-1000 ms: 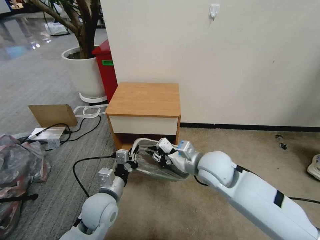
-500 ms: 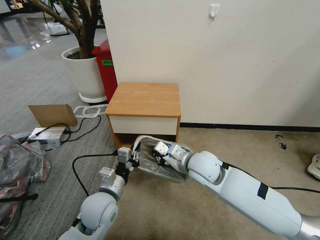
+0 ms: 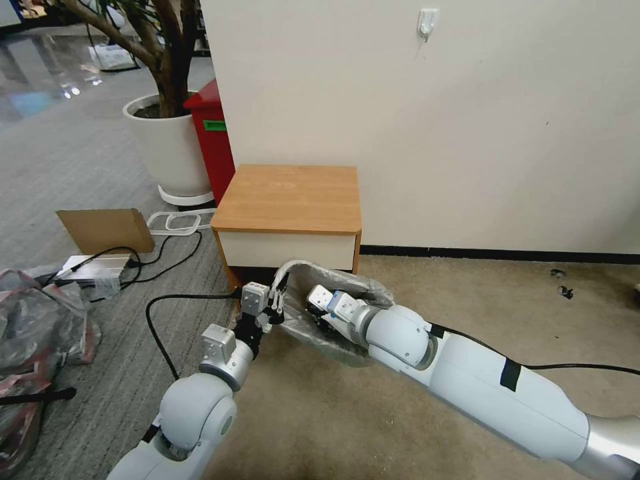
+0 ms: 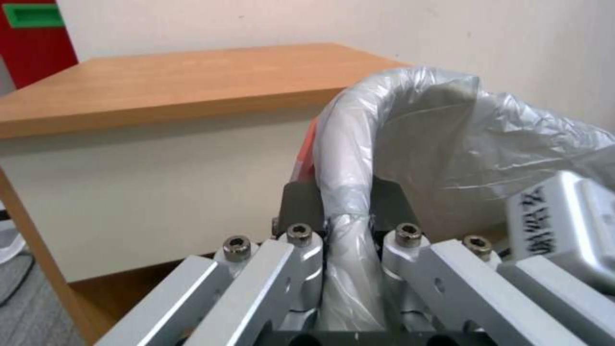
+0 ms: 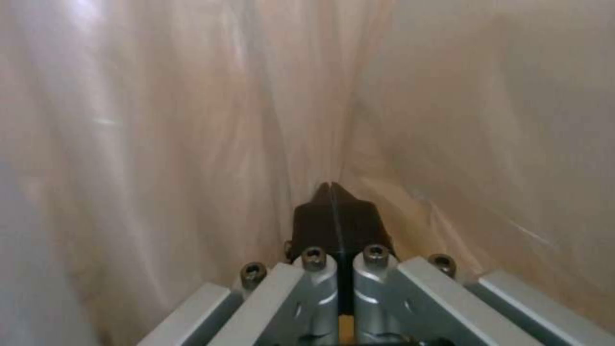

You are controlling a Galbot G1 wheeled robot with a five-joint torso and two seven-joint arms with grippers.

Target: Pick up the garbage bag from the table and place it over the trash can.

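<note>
Garbage bag [image 3: 360, 293] over trash can [image 4: 346, 158] rim (left gripper [image 4: 343, 202] clamped there).

Lying draped over the cream trash can [image 3: 288, 270] rim: crinkly grey garbage bag [image 3: 347, 290], sitting before the wooden bench [image 3: 290, 197].

Two glossy white, rounded arm shells are seen, each with a bulbous ball-shaped joint. Black bands are wrapped around the right arm, and a black cable is run along it. The left gripper [image 4: 346, 216] is built from brushed aluminium links fastened by hex-socket screws, with dark fingertips. The same aluminium links and black pads are seen on the right gripper [image 5: 333, 206].
</note>
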